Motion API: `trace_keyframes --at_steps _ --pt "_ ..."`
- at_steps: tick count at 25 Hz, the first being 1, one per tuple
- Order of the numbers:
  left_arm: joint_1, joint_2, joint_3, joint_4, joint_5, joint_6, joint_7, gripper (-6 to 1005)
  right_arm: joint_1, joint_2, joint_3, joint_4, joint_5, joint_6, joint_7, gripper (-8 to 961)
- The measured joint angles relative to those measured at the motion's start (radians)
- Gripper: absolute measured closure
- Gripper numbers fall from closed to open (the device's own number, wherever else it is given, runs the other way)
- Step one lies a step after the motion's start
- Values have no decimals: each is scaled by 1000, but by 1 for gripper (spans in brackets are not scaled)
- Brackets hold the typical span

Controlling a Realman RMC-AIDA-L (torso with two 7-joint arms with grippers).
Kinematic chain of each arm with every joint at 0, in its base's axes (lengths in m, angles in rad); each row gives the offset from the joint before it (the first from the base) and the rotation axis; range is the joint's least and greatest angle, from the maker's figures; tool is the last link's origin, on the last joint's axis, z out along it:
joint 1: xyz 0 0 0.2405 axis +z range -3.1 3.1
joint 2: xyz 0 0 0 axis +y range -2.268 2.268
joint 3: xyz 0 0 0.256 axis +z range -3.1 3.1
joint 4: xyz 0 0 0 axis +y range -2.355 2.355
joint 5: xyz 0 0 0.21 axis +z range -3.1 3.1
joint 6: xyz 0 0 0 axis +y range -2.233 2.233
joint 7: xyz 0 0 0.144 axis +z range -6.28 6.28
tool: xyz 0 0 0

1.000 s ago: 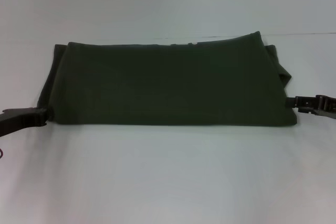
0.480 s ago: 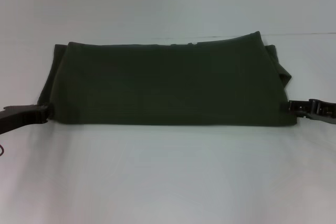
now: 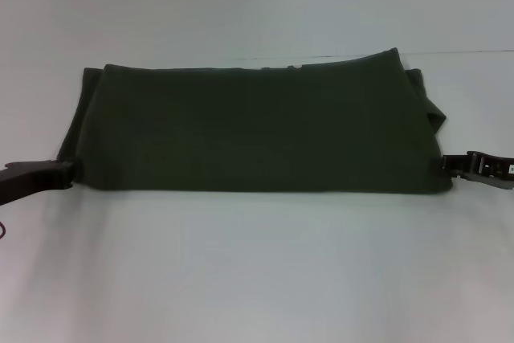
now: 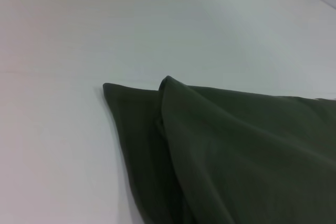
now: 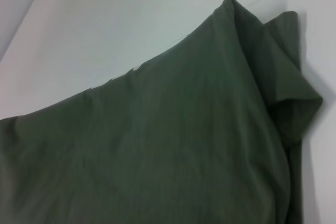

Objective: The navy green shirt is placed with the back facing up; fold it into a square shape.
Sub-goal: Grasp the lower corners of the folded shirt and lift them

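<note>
The navy green shirt (image 3: 257, 130) lies on the white table as a wide band, folded over along its length with the plain side up. A sleeve sticks out at its right end. My left gripper (image 3: 71, 170) rests low on the table at the shirt's near left corner. My right gripper (image 3: 448, 163) sits at the near right corner, right at the cloth's edge. The left wrist view shows the shirt's layered left end (image 4: 236, 150). In the right wrist view the shirt's right end (image 5: 157, 140) shows with the sleeve folded out beside it.
The white table (image 3: 257, 279) stretches bare in front of and behind the shirt. A thin seam line (image 3: 466, 52) runs across the table at the back right.
My right gripper has slid to the right and a little lower, along the shirt's near right corner. The left gripper and the shirt have hardly moved.
</note>
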Motion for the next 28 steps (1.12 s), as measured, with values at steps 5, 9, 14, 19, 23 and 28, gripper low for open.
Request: trace_keyframes --at_steps 5,9,14,19,23,28 --pt "1 0 0 3 1 7 -2 1000 -6 6 -1 -4 0 3 -8 667" --pt "4 0 0 6 3 8 -7 1000 -14 8 6 -5 2 -1 -26 850" --pt "6 0 0 12 3 23 -11 999 -19 8 9 -9 4 -6 -35 908" --pt "22 -2 -6 51 3 95 -36 998 -41 5 12 -13 37 -20 -64 953" --pt "40 -3 -18 87 3 170 -57 998 -73 -3 14 -20 87 -58 -102 947" --pt "56 -5 -21 101 3 209 -64 999 -112 -1 38 -66 100 -99 -110 940"
